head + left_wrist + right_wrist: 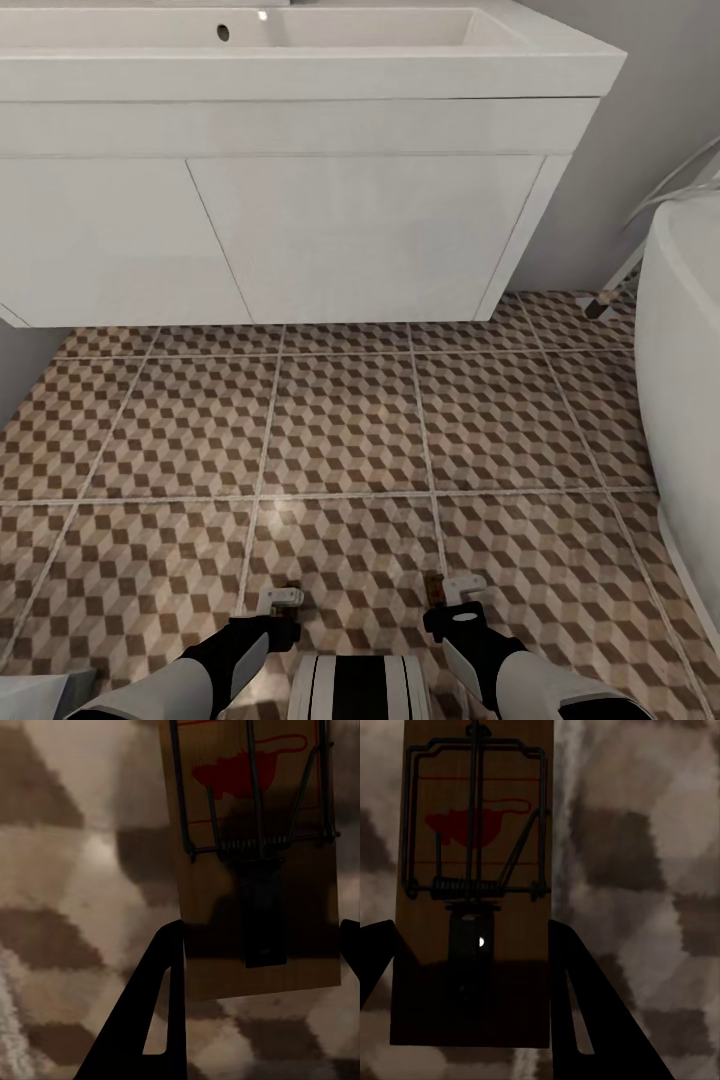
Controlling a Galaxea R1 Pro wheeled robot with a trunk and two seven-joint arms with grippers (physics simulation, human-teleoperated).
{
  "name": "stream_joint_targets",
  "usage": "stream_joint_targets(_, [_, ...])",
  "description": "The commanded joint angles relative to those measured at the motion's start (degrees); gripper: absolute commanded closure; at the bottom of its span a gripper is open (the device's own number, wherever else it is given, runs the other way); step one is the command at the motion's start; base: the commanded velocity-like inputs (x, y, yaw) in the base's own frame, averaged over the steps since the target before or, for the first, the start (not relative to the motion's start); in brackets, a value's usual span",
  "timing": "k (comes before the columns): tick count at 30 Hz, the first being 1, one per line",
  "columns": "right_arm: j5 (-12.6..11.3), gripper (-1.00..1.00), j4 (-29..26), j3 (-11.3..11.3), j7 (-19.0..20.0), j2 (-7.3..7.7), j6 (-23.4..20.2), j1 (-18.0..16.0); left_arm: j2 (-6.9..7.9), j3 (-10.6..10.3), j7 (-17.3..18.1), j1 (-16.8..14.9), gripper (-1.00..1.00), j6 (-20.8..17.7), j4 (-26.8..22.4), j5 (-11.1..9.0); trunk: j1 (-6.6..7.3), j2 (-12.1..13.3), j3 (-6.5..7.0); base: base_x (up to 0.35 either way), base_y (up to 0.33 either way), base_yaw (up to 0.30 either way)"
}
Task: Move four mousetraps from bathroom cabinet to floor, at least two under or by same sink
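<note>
Each arm carries one flat tan wooden mousetrap with dark wire spring and red mark: the left pincer is clamped on one trap, the right pincer on the other trap. Both hang low over the cube-patterned brown and beige floor tiles, well short of the white two-door vanity sink. Released here, the traps might not count as next to it; dropped, they could flip.

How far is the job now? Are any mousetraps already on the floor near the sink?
None lies on the tiled floor in front of the sink vanity yet. In hand: the left gripper holds one mousetrap, the right gripper holds another mousetrap, both over the tiles. Left: set these two down by the sink, then the other two.
</note>
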State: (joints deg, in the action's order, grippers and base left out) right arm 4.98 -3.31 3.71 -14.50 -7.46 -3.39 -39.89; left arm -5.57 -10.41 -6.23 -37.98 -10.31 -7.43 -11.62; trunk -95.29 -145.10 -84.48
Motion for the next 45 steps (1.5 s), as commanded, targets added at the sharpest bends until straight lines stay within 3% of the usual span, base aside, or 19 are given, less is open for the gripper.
stream_joint_targets(1, [0.4, 1.0, 0.0, 0.3, -0.3, -0.01, -0.3, 0.0, 0.0, -0.5, -0.4, 0.0, 1.0, -0.3, -0.1, -0.5, 0.01, 0.0, -0.03, 0.0, 0.0, 0.0])
stream_joint_targets(19, [0.4, 1.0, 0.0, 0.3, -0.3, -0.01, -0.3, 0.0, 0.02, -0.6, -0.4, 0.0, 1.0, -0.4, -0.1, -0.5, 0.01, 0.0, -0.03, 0.0, 0.0, 0.0])
stream_joint_targets(28, [0.4, 1.0, 0.3, 0.3, -0.3, -0.01, 0.0, 0.0, 0.52, -0.7, -0.5, 0.0, 1.0, 2.2, 0.5, -0.5, 0.01, 0.0, -0.03, 0.0, 0.0, 0.0])
stream_joint_targets(31, [0.4, 1.0, 0.6, 0.3, -0.3, -0.07, 0.1, 0.0, 1.21, -0.7, -1.9, 0.0, 1.0, 2.7, 0.8, -0.6, 0.01, 0.0, -0.03, 0.0, 0.0, 0.0])
stream_joint_targets(36, [0.4, 1.0, 0.7, 0.3, -0.3, -0.17, 0.2, 0.0, 3.58, -0.7, -2.9, -0.1, 1.0, 3.5, 1.0, -0.5, 0.01, 0.0, -0.03, 0.0, 0.0, 0.0])
stream_joint_targets(45, [0.4, 1.0, 0.8, 0.3, -0.3, -0.18, 1.1, 0.0, 4.07, -0.8, -3.1, -0.2, 1.0, 3.6, 1.0, -0.4, 0.01, 0.0, -0.03, 0.0, 0.0, 0.0])
